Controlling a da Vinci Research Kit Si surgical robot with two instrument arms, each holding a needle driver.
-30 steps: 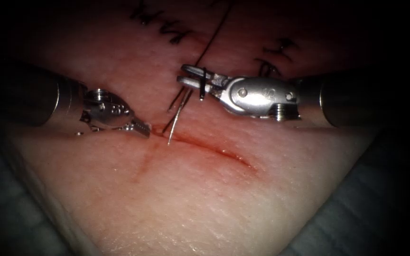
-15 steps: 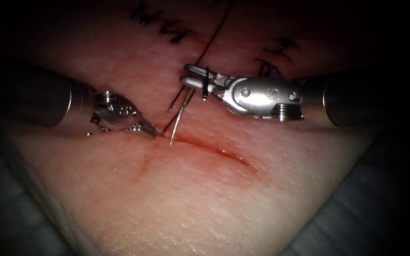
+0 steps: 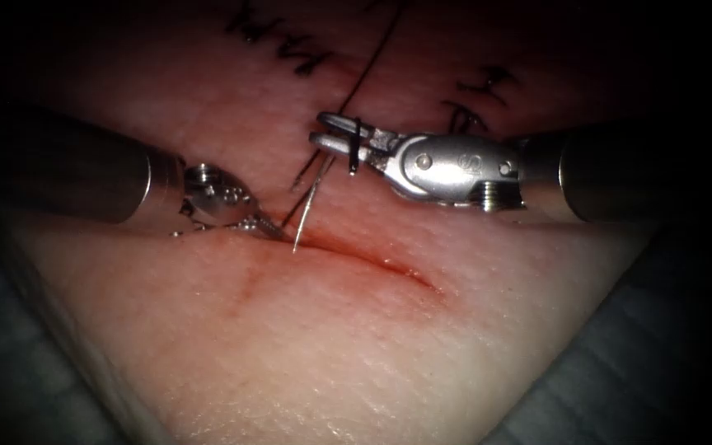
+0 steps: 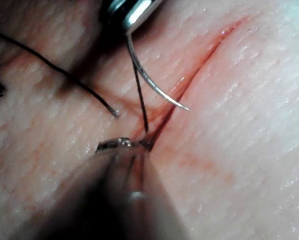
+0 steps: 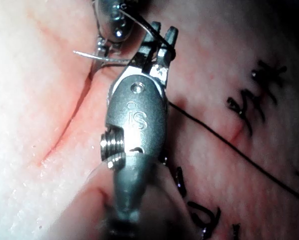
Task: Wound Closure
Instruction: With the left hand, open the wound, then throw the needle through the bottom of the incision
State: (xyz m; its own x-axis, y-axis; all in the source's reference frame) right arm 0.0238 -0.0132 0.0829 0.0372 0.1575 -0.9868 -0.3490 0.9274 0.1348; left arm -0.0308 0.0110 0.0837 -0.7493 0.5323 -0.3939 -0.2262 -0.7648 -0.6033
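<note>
The right hand (image 3: 327, 136) is closed on the back end of the curved needle (image 3: 311, 200). The needle hangs down in the air, and its sharp tip sits right at the left end of the cut (image 3: 372, 257) in the tissue (image 3: 331, 346), not in it. The left hand (image 3: 269, 231) rests there too, closed on the tissue edge. Dark thread (image 3: 368, 66) runs up from the needle.

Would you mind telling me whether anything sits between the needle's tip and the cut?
Nothing visible does. The right hand holds the needle near its tail; its tip hangs free just over the cut, beside the left hand at the tissue.
</note>
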